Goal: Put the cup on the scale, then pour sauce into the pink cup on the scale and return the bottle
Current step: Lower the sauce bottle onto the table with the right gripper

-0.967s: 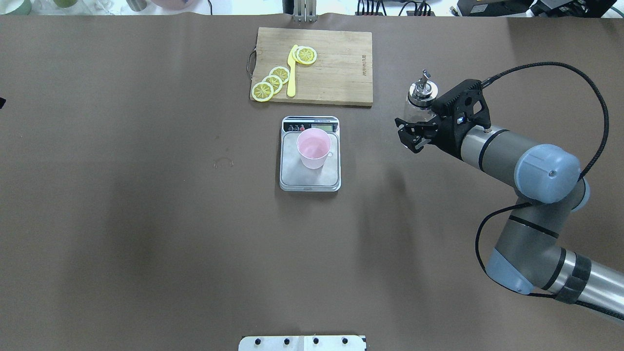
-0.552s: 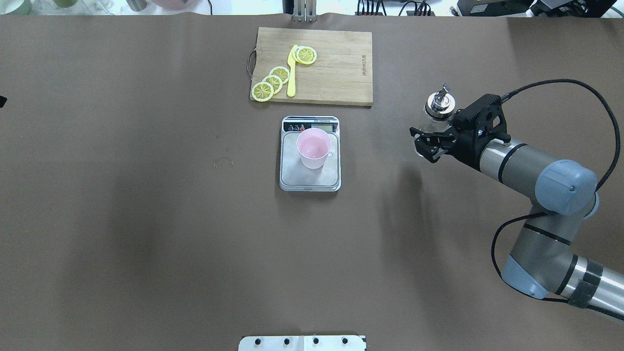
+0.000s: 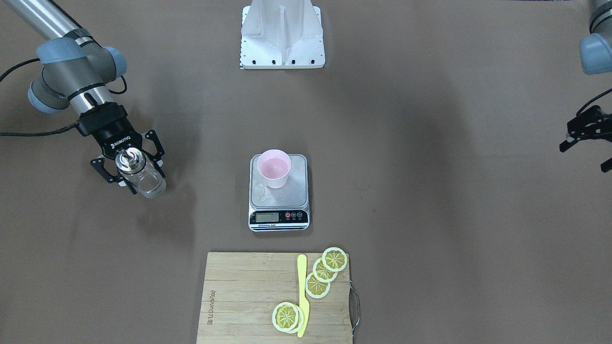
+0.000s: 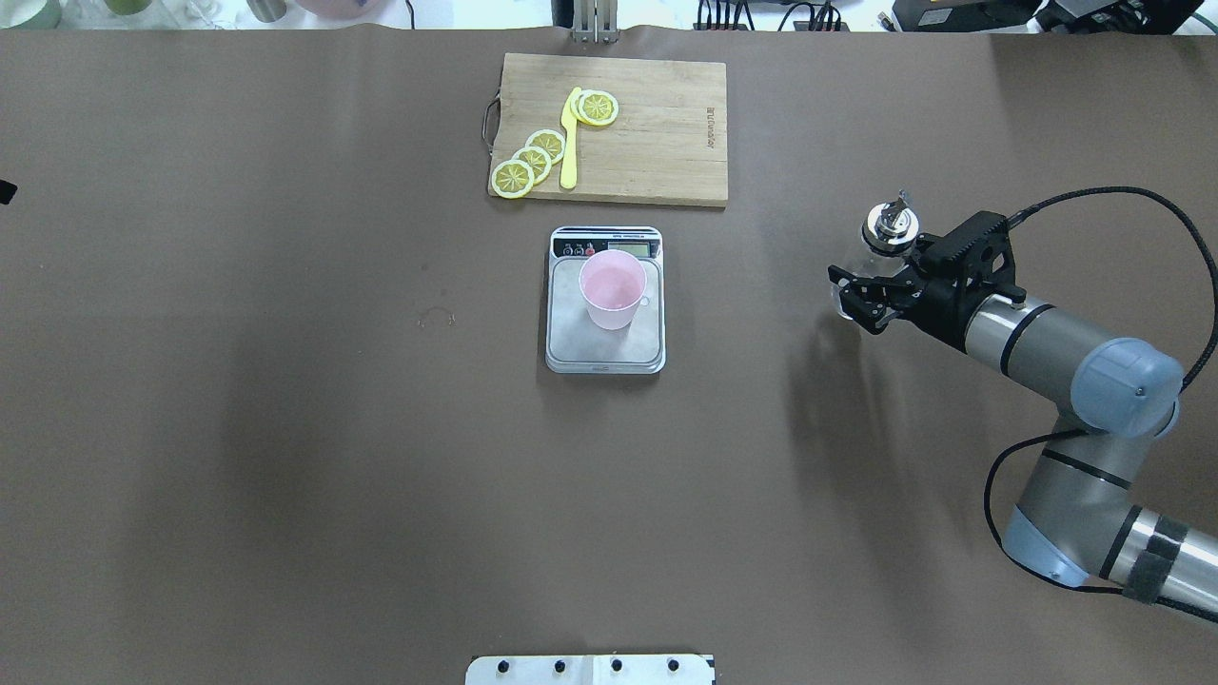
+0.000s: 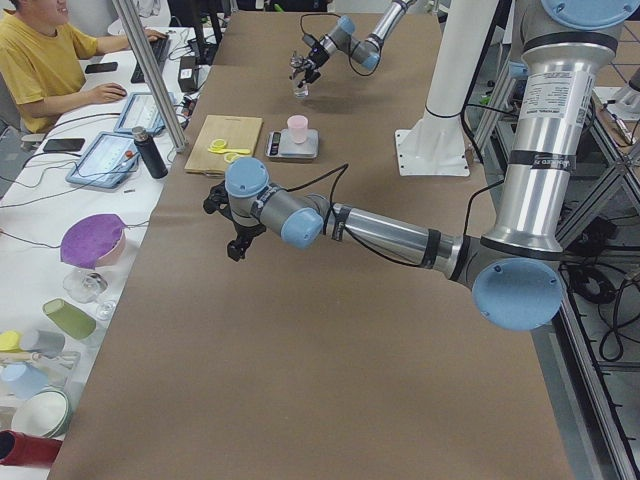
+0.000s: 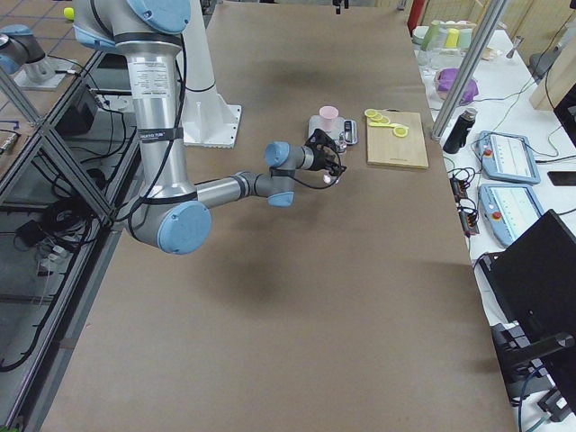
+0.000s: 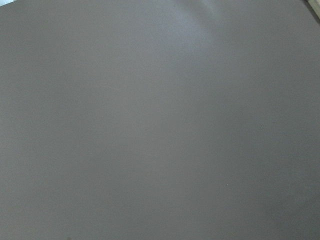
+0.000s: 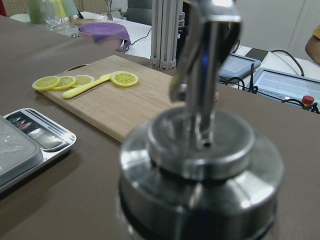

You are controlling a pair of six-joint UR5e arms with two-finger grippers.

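Across the brown worktop [image 4: 285,428] our right arm [image 4: 1037,342] has drawn further from the scale [image 4: 605,328], out toward its own side. Its right gripper [image 4: 854,300] has its jaws clamped on the glass bottle [image 3: 143,180], metal spout uppermost. We see the pink cup [image 4: 612,290] standing on the scale's steel platform, while our left gripper [image 5: 228,228] hangs well apart from both with its jaws spread.

Right wrist view: bottle [image 8: 200,165] fills the foreground out of focus, its glass body cut off at 6 o'clock. Scale [image 8: 20,150] is cropped at 9 o'clock, platform blurred. Front-facing view: left gripper [image 3: 584,155] cut by the edge at 3 o'clock, jaw spacing unreadable; digits on the display [image 3: 267,217] too small to read.
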